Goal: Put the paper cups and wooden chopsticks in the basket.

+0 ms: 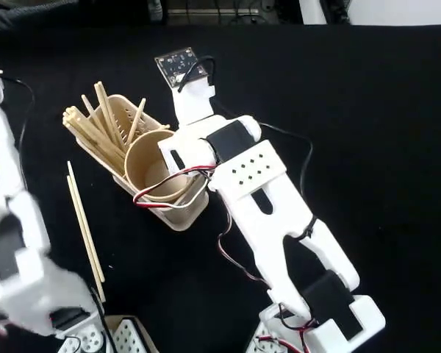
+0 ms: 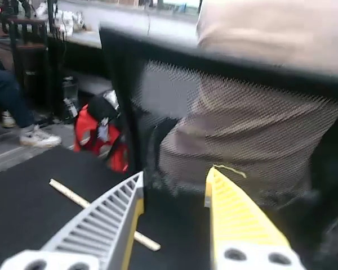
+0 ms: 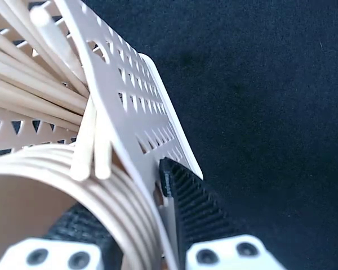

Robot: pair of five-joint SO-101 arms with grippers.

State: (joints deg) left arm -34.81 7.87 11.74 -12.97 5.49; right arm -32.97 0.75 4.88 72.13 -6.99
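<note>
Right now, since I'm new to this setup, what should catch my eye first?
Stacked paper cups stand in the basket beside a bundle of chopsticks, the right gripper clamped on their rims. Two loose chopsticks lie on the black table beside the basket.

The cups (image 1: 151, 169) sit in the basket (image 1: 182, 219) with a bunch of chopsticks (image 1: 95, 129) (leaning behind them). Two loose chopsticks (image 1: 86, 228) lie on the table (image 1: 367, 110), left of the basket.

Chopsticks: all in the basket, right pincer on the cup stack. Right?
Not all: two chopsticks lie on the table beside the basket, as the high view shows. The right pincer is on the cup stack.
</note>
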